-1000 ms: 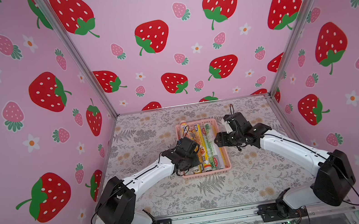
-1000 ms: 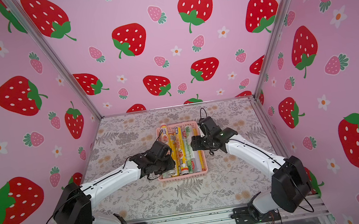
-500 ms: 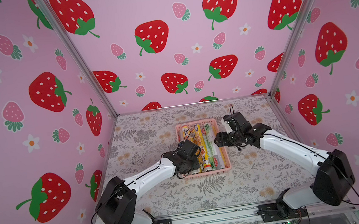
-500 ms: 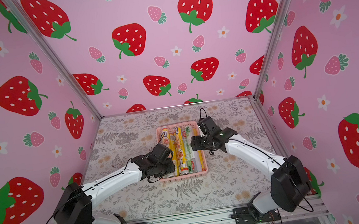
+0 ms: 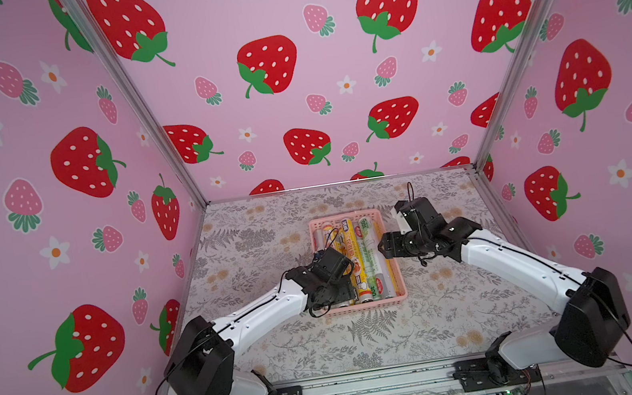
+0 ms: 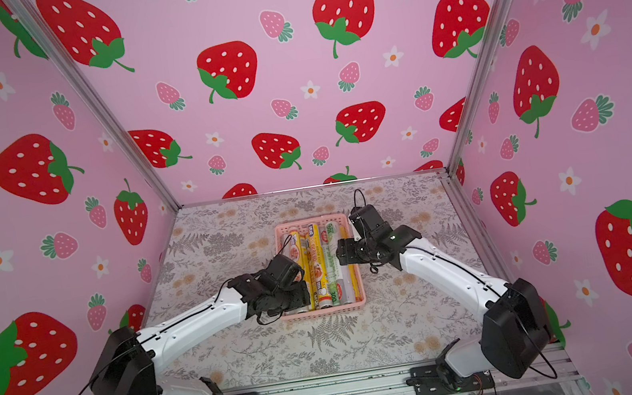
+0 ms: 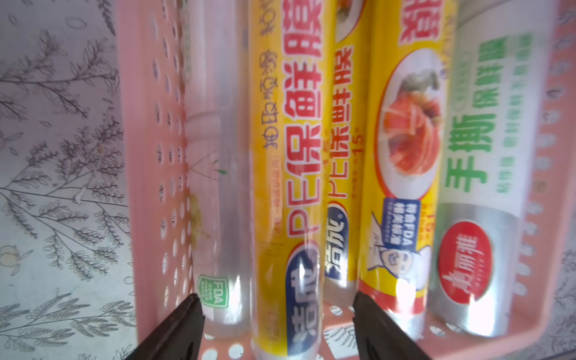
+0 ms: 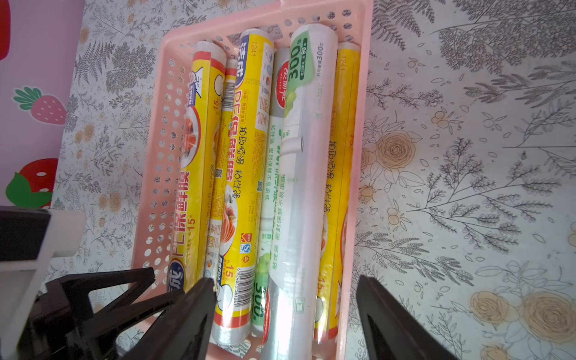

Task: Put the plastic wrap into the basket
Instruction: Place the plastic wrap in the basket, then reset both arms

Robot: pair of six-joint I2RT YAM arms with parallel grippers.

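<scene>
plastic wrap rolls [image 8: 243, 149] lie side by side in basket [image 8: 162, 162]. left gripper [image 7: 277, 307]: fingers spread, pinching nothing. right gripper [image 8: 285, 288]: fingers spread, above the rolls.

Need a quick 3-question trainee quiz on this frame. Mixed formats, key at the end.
1. True or false: some of the long thin plastic wrap rolls lie outside the shallow pale-pink perforated plastic basket.
2. The jaws of the left arm are: A) shut on a yellow roll; B) open, gripping nothing; C) out of every view.
3. Fill in: the rolls lie parallel to the basket's ___ sides.

Key: 1 false; 2 B; 3 long.
</scene>
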